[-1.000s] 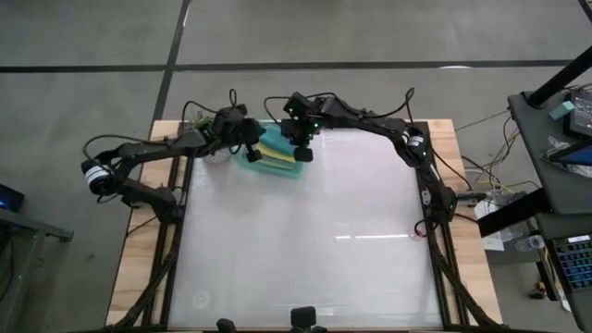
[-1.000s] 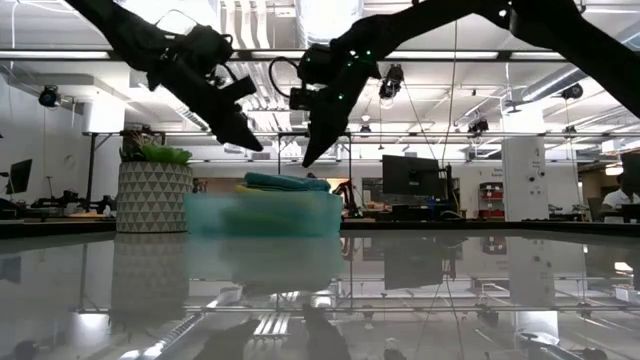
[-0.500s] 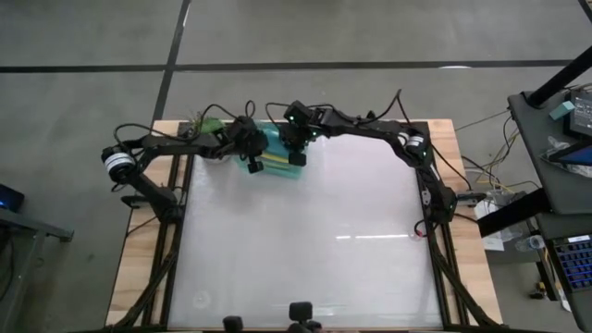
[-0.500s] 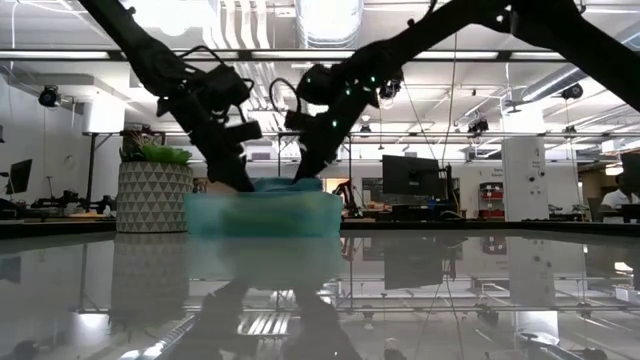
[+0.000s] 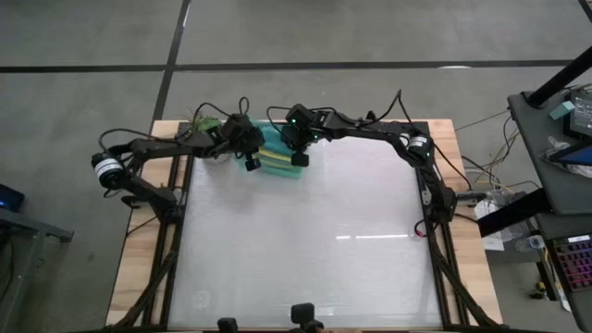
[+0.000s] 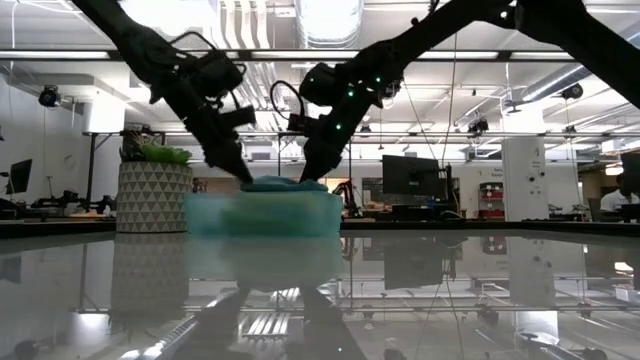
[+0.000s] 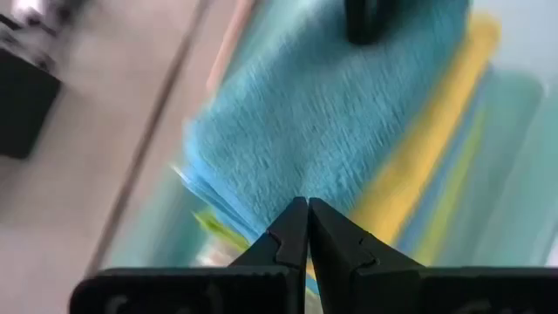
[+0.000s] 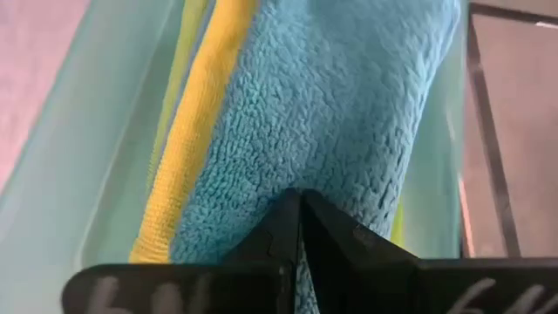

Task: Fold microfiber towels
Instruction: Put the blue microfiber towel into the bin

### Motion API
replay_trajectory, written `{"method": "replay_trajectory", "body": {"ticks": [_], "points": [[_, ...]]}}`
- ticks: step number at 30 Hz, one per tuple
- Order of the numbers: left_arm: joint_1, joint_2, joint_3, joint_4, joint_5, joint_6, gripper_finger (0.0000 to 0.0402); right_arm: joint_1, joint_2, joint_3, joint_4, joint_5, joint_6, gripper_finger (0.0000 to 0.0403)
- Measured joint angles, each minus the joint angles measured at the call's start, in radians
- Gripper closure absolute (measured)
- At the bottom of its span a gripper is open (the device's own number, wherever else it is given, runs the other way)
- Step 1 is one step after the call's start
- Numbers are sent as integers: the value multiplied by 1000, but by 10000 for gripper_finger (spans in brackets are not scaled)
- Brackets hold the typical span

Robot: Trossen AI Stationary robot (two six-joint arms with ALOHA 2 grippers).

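Teal, fluffy microfiber tops the stack of towels (image 5: pixel 276 154), which sits in a translucent mint-green plastic tray (image 6: pixel 262 214) near the far edge of the table (image 5: pixel 305 240), left of centre. Going from left to right across the level view, a potted plant (image 6: pixel 152 194) in a white pot with a triangle pattern stands just left of the tray. Next comes the tray itself, rectangular with rounded, cloudy walls, and the soft heap of cloth rises slightly above its rim.

From above, the left arm reaches in from the table's left side, bent at the elbow, and its left gripper (image 5: pixel 248 159) angles down at the left end of the stack. Its wrist camera shows the two dark fingers pressed together into a point, tips at the edge of the top teal towel (image 7: pixel 331 131), where layered yellow and lime edges show beneath.

The right arm stretches across from the right rim of the table, and its right gripper (image 5: pixel 298 155) tilts down at the stack's right end. Its fingers are also closed to a point, tips against the nubbly teal pile, with a yellow towel (image 8: pixel 196 113) edge beside it. Whether either gripper pinches cloth cannot be told.
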Motion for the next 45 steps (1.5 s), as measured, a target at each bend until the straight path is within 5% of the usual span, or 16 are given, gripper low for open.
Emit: {"method": "replay_trajectory", "body": {"ticks": [12,22,35,45], "points": [[2,50,-2,403,0,-7,402,7,-64,0,5,-2,36,390],[4,193,-3,382,-166,-13,402,5,-64,-73,103,25,48,390],[0,206,-13,347,-164,-90,402,-9,-65,-213,217,38,54,390],[1,161,-13,329,-174,-81,402,-1,-83,-190,184,39,72,390]]}}
